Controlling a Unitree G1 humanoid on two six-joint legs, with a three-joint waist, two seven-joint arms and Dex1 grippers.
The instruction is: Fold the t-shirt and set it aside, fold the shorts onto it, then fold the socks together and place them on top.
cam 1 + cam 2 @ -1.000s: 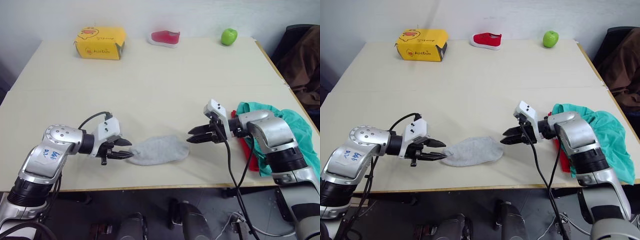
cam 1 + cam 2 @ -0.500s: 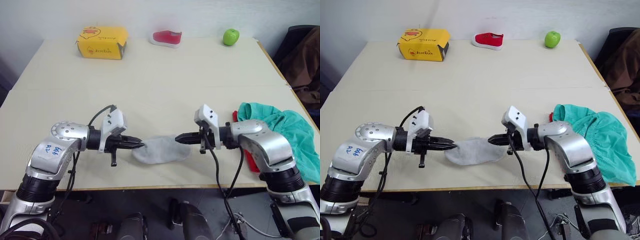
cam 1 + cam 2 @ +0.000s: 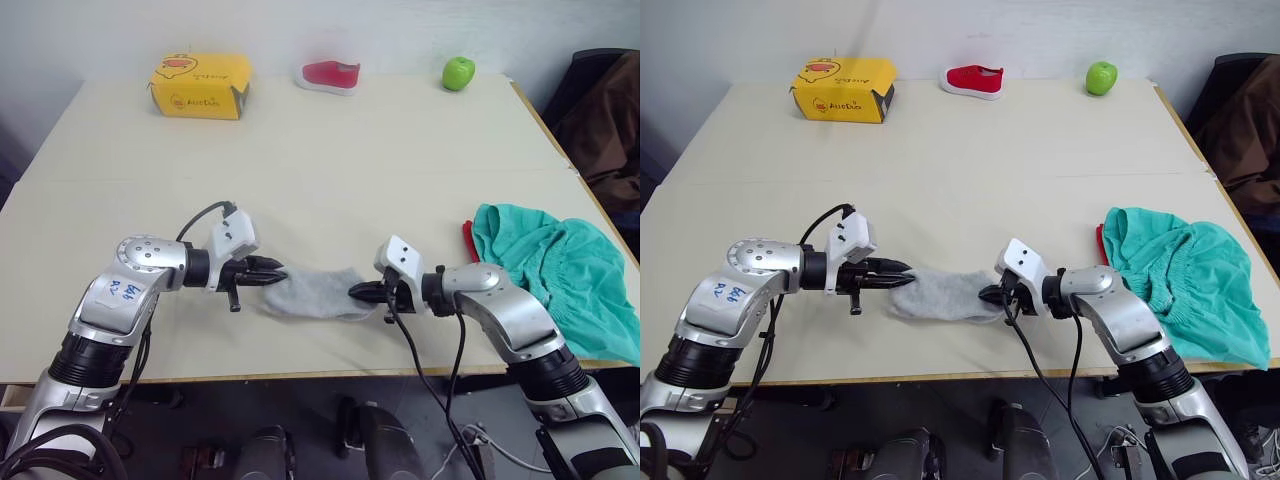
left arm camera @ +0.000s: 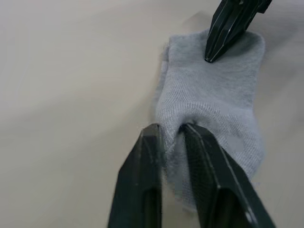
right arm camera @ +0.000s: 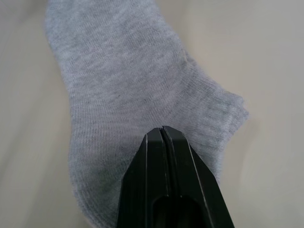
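I see the socks [image 3: 312, 294] lying flat low in the middle of the frame, near the table's [image 3: 330, 160] front edge. My left tool [image 3: 272, 274] is at the left end of the socks; in the left wrist view its fingers [image 4: 142, 180] are pinching a small ridge of grey knit between them. My right tool [image 3: 356, 292] is at the right end of the socks, fingers pressed together with the tip on the cuff edge; in the right wrist view they [image 5: 164, 180] look fully closed over the cloth, and I cannot tell if any fabric is caught between them. The right tool's tip also shows in the left wrist view, touching the far end of the socks.

The shorts [image 3: 555, 275] sit in a heap at the right edge of the frame, and a sliver of the t-shirt [image 3: 469, 240] peeks out from under their left side. At the top of the frame: yellow box [image 3: 200, 85] upper left, small red shoe [image 3: 330, 75] top centre, green apple [image 3: 458, 72] upper right.
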